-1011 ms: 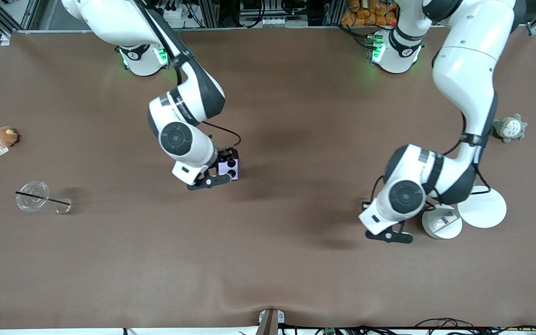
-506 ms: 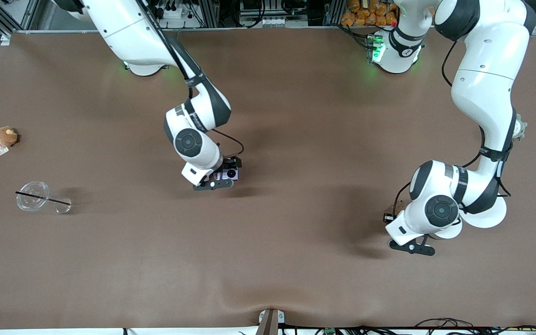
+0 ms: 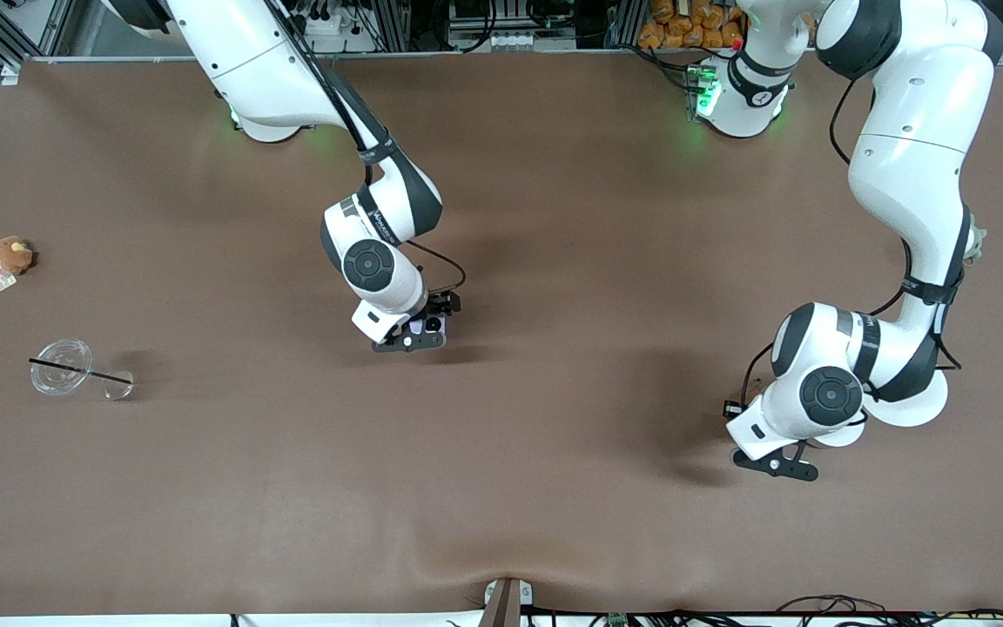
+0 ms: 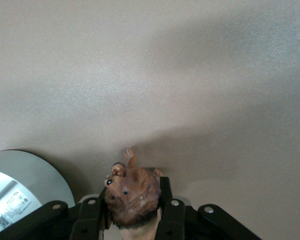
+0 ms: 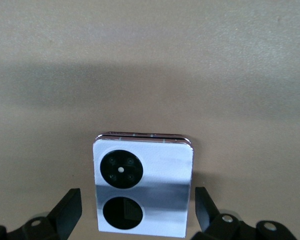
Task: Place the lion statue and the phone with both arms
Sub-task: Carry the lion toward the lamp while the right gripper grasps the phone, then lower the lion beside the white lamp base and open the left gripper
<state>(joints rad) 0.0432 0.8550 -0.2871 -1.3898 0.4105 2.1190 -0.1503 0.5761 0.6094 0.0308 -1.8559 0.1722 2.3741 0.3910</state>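
**Q:** Right gripper (image 5: pixel 135 212), what's it doing with the phone (image 5: pixel 144 187)?

**A:** Its fingers (image 5: pixel 66 210) are spread wide, clear of the phone on both sides, and it hasn't gripped it yet. The phone lies flat on the table (image 3: pixel 554 488) between them, lenses up. In the front view that gripper (image 3: pixel 427 324) sits low near the table's middle, a bit toward the right arm's end, and only a sliver of the phone (image 3: pixel 428 325) peeks out under it.

**Q:** And the left one?

**A:** Left gripper (image 4: pixel 135 210) is clamped on the lion (image 4: pixel 132 192), squeezed between both fingers (image 4: pixel 166 200), head poking out over the table. Can't tell if its feet touch down. From the front, that gripper (image 3: pixel 750 402) is at the left arm's end, just beside two white discs (image 3: pixel 911 409), and the lion (image 3: pixel 752 396) is barely visible there.

**Q:** Other stuff around?

**A:** Brown plush (image 3: pixel 10 254) and a clear cup (image 3: pixel 60 367) with a straw at the right arm's end of the table, the cup nearer the camera.
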